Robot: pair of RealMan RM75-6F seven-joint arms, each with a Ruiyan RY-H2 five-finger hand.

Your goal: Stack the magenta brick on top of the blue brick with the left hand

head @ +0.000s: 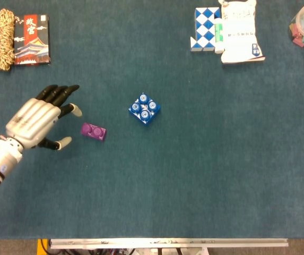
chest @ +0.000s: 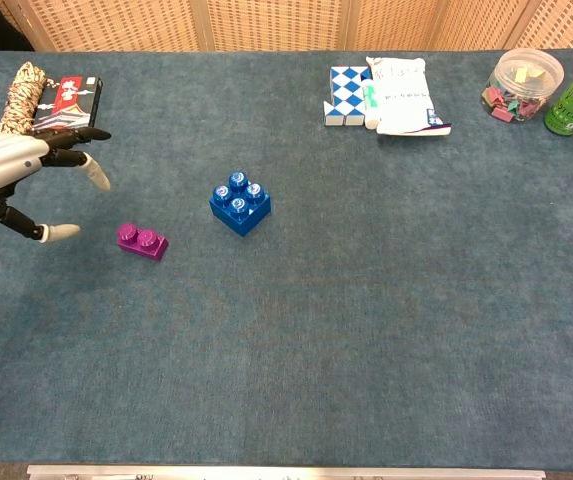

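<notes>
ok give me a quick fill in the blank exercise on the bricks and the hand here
1. The left hand is open and holds ____.
2. The blue brick shows ____ studs on top.
3. The magenta brick lies between the left hand and the ____ brick.
4. On top of the blue brick, the magenta brick is not yet ____.

Missing words: nothing; four; blue; stacked
</notes>
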